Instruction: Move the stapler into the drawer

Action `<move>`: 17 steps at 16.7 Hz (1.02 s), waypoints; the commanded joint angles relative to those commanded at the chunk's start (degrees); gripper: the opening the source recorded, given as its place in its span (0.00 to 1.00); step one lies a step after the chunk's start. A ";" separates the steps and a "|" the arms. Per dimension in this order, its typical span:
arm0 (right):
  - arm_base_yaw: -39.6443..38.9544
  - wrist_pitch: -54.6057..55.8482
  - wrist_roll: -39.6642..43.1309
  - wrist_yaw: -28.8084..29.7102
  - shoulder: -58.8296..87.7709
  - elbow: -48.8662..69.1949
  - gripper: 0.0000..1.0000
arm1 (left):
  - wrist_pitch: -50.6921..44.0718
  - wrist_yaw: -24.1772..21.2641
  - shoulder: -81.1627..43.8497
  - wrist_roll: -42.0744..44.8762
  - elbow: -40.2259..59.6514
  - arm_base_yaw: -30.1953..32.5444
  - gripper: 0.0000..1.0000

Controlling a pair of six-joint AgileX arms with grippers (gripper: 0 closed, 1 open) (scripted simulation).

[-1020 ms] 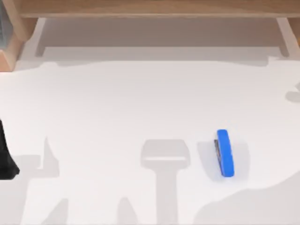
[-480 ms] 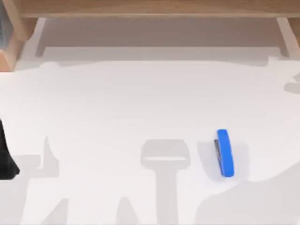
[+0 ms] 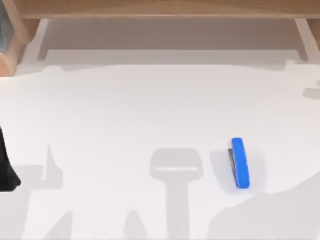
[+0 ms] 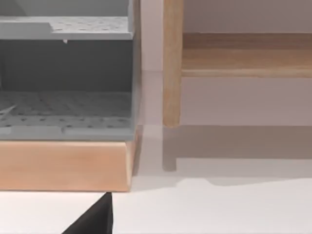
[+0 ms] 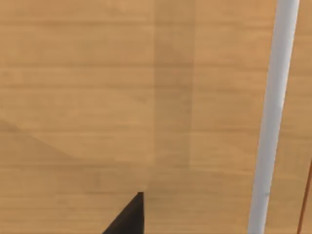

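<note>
On the white desk (image 3: pixel 125 115), right of centre, the stapler (image 3: pixel 240 163) lies alone; a wooden shelf unit (image 3: pixel 160 9) spans the far edge. Left arm (image 3: pixel 6 167) sits at the desk's left edge. Cannot tell either tool's state.

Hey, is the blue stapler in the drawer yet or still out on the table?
Still out. The stapler lies on the white table, right of center, with no gripper touching it.

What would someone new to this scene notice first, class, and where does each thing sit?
The bright-blue stapler stands out first, lying alone on the white table, right of centre toward the near edge. Next comes the wooden shelf spanning the far edge. The left arm shows as a dark shape at the table's left edge.
</note>
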State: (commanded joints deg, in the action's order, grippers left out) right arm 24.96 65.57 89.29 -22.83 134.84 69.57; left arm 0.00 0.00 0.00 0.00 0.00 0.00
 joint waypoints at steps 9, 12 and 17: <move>0.00 0.00 0.00 0.00 0.00 0.00 0.00 | 0.00 0.00 0.00 0.00 0.00 0.00 1.00; 0.00 0.00 0.00 0.00 0.00 0.00 0.00 | 0.00 0.00 0.00 0.00 0.00 0.00 1.00; 0.19 -0.13 -0.12 0.04 0.10 -0.03 0.00 | 0.00 0.00 0.00 0.00 0.00 0.00 1.00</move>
State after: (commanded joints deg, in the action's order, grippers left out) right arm 25.15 65.43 89.17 -22.79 134.94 69.53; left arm 0.00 0.00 0.00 0.00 0.00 0.00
